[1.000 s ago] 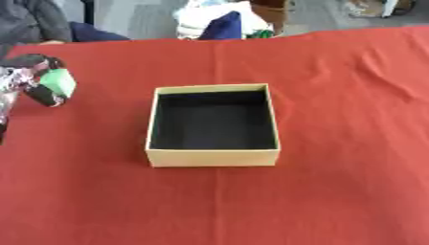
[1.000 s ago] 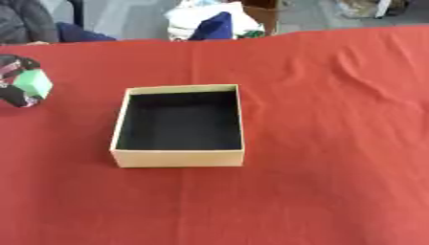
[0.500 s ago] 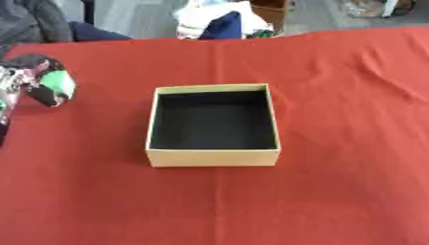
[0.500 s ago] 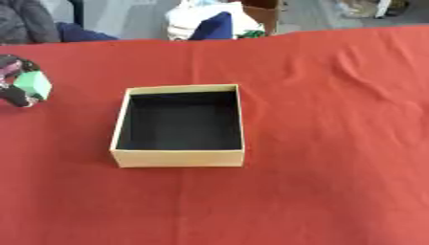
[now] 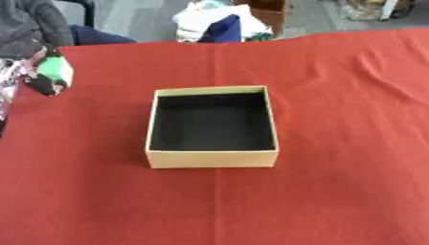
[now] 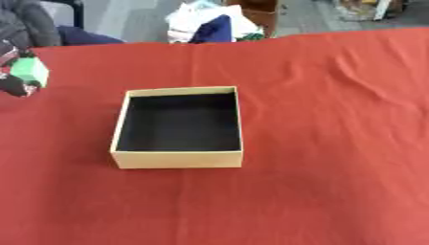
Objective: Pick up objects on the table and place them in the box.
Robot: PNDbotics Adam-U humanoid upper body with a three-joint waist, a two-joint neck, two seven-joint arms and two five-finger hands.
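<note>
The left hand [image 5: 33, 79] has risen toward the table's far left edge over the last second, its fingers curled round a green-and-white object [image 5: 57, 69]. The tan cardboard box [image 5: 212, 158] sits empty mid-table, so the carry across remains to do

Tan box [image 6: 178, 159], black inside, nothing in it, sits open on red cloth [image 6: 335, 143]. Left hand [image 6: 15, 84] well left of box, at frame edge, fingers curled on green-white object [image 6: 30, 72]. Pile of white-blue fabric [image 6: 209, 24] beyond box, off cloth.
</note>
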